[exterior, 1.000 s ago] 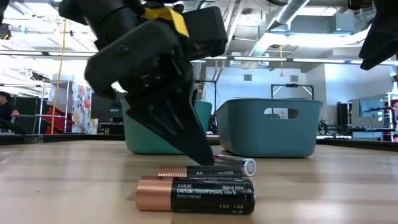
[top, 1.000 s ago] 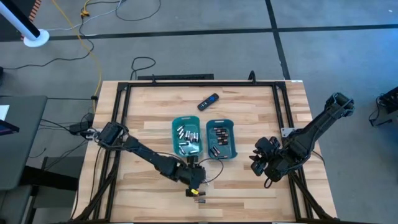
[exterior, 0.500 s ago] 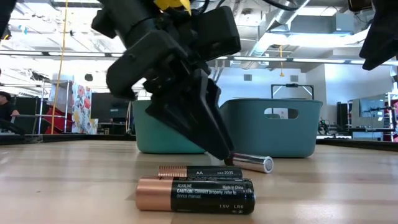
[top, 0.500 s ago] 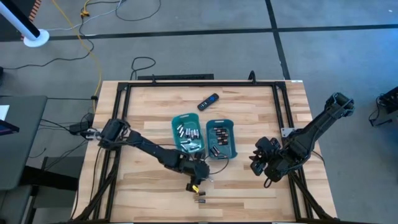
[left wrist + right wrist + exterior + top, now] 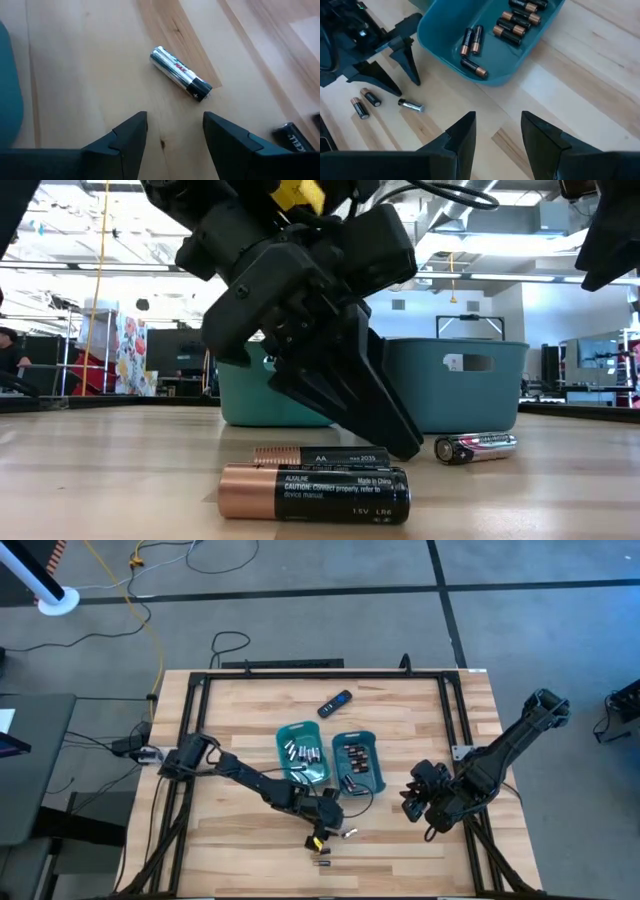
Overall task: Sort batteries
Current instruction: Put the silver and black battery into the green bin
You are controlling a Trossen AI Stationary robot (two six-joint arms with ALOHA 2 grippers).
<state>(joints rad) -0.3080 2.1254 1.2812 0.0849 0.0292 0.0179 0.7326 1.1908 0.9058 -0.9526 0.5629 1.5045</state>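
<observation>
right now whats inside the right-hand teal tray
The right-hand teal tray holds only dark batteries with coppery ends, lying loose. The right wrist view shows three more near its closer end; the far end is cut off.

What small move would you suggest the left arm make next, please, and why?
Probably ease the left gripper forward and down to straddle the silver battery. Its jaws are open and empty, and that battery lies loose on the table just ahead of them, near two dark batteries; silver ones sit in the left tray.
</observation>
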